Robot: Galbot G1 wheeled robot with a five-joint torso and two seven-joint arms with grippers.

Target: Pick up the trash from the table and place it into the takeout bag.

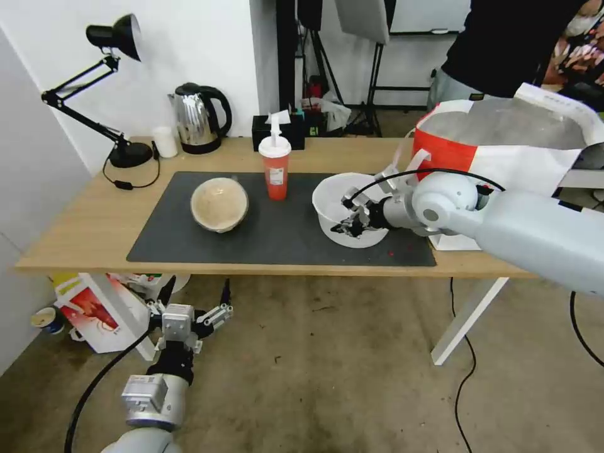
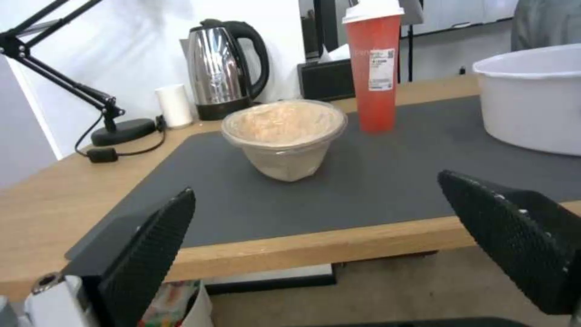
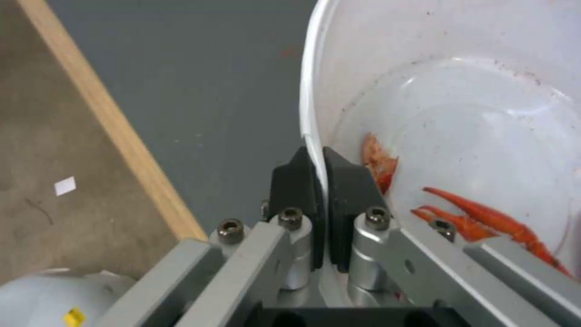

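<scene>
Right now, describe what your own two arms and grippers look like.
Both arms are smooth light-grey shells with rounded joints and a black cable running alongside. The right gripper has silver linkage bars, hex bolts and black wedge pads. The left gripper has black, dimpled fingers on silver links.

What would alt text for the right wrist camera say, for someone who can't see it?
The right gripper has its jaws shut on the thin rim of a large white plastic bowl, one inside and one outside. Red scraps lie in the bowl, which sits on a dark grey mat near the table's wooden edge.
</scene>
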